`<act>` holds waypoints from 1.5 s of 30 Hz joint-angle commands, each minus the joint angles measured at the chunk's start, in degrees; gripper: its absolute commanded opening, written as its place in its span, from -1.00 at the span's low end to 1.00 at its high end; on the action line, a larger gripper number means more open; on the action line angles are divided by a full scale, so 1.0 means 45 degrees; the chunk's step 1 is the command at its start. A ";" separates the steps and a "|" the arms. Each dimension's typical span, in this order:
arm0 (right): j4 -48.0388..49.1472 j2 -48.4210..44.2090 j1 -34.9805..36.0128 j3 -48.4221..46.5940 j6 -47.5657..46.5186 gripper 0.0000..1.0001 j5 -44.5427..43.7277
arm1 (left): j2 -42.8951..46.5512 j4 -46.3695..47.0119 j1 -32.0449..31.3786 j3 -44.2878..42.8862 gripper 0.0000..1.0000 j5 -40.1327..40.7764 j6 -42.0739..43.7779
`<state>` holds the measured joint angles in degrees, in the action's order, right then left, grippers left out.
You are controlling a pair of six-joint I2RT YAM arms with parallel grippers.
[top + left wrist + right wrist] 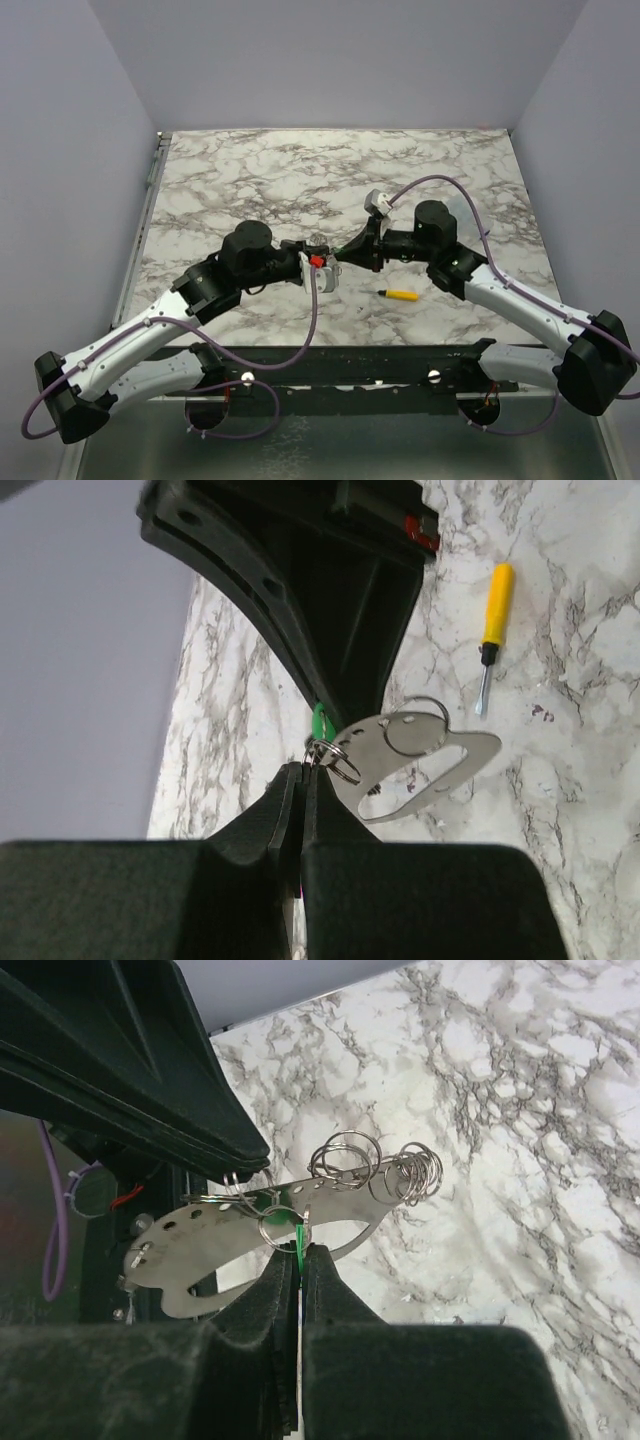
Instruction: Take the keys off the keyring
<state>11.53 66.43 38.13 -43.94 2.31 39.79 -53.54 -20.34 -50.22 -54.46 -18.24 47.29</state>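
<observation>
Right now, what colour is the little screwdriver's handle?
Bright yellow. The screwdriver shows best in the left wrist view, lying on the marble tabletop.

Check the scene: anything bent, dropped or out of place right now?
Nothing stands out. Left gripper and right gripper pinch the keyring mid-air, right on the green key; the screwdriver lies flat on the table.

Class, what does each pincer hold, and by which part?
Left pincer: the keyring, by a small split ring. Right pincer: the green key, by its head.
</observation>
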 commanded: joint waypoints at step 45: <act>-0.0511 0.6160 -0.0641 -0.1441 0.2046 -0.99 0.2351 | 0.4198 0.5122 0.2202 0.8805 -0.33 0.0543 -0.1727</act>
<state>7.05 96.82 34.92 -51.37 9.15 46.94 -39.33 17.08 -40.66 -8.29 -16.27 46.59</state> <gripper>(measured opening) 0.027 0.182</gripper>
